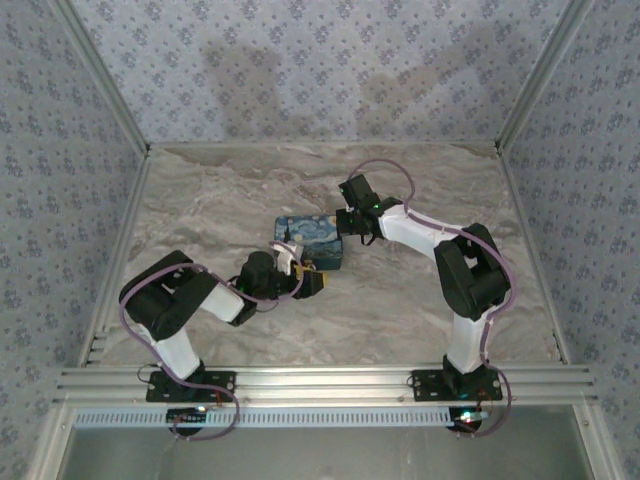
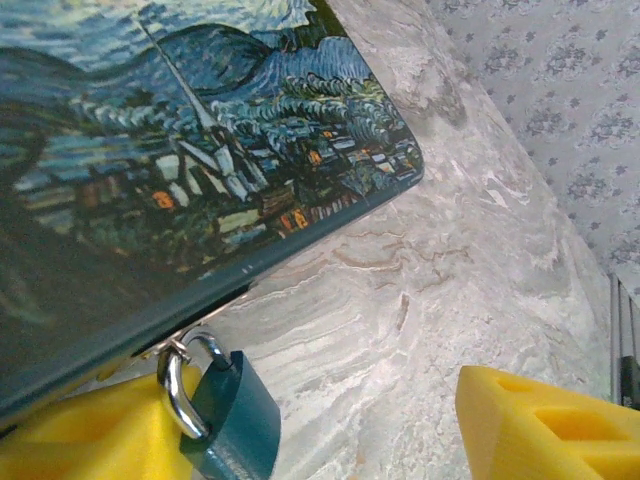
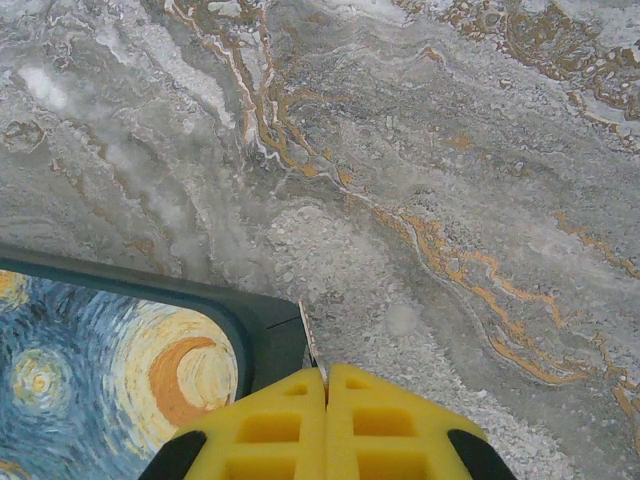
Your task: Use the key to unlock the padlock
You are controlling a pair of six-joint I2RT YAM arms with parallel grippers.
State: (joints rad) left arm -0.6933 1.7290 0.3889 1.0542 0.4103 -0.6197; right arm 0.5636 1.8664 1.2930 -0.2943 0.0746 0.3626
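a painted box [image 1: 312, 240] is seen lying on the marbled surface [image 2: 430, 290] between the two arms, its lid covered in blue and yellow swirls. the left end effector [image 2: 310, 430] is held at the middle of the box's near side, and the right end effector [image 3: 326, 390] is held at the box's right side.

in the left wrist view, the padlock [image 2: 238, 425] is found hanging just under the near edge of the box. it is small and blue, and its silvery shackle [image 2: 172, 395] is passed through a fitting below the lid. the left end effector is released. its two yellow fingers [image 2: 545, 425] stand well apart, with bare surface between them. the padlock is seen at the inner side of the one finger that lies under the box edge. whether it touches that finger cannot be told. the other finger is well clear of it.

in the right wrist view, the right end effector is clenched, with its yellow pads pressed together above a dark rounded corner of the box. a thin silvery sliver is seen sticking out from between the fingertips. it is probably the key [image 3: 310, 340] viewed edge-on, though too little is visible to be sure. its tip is seen just beside the corner of the box, over the surface.
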